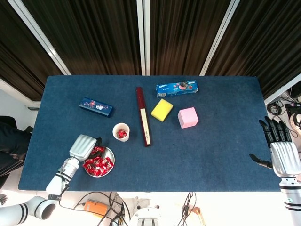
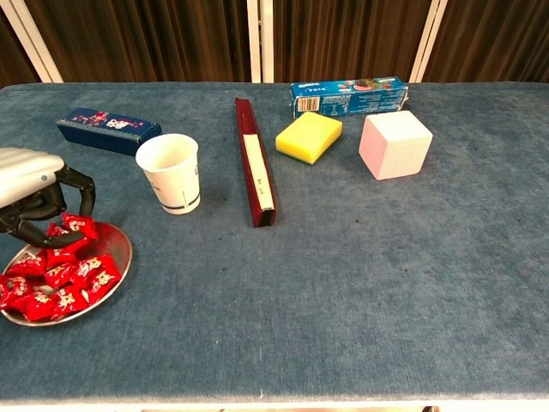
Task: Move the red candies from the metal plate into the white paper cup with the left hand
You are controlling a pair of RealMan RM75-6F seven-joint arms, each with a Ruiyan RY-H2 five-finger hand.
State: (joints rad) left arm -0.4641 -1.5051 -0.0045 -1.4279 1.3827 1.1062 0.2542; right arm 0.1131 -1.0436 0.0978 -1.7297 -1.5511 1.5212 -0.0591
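Observation:
Several red candies (image 1: 96, 165) (image 2: 69, 279) lie heaped on the metal plate (image 1: 111, 160) (image 2: 117, 246) at the table's front left. The white paper cup (image 1: 121, 132) (image 2: 171, 172) stands upright just behind and to the right of the plate, with a red candy (image 1: 122, 134) inside it. My left hand (image 1: 83, 147) (image 2: 34, 184) hangs over the plate's back left rim. Its fingers (image 2: 81, 190) curl down around a candy there; whether they pinch it does not show. My right hand (image 1: 282, 150) is off the table's right edge, fingers apart and holding nothing.
A dark red long box (image 1: 143, 116) (image 2: 255, 163) lies right of the cup. A blue flat box (image 1: 96, 107) (image 2: 107, 129) sits behind the plate. Further right are a yellow sponge (image 1: 162, 109) (image 2: 309, 136), a pink cube (image 1: 187, 117) (image 2: 395, 144) and a blue cookie box (image 1: 177, 88) (image 2: 348, 95).

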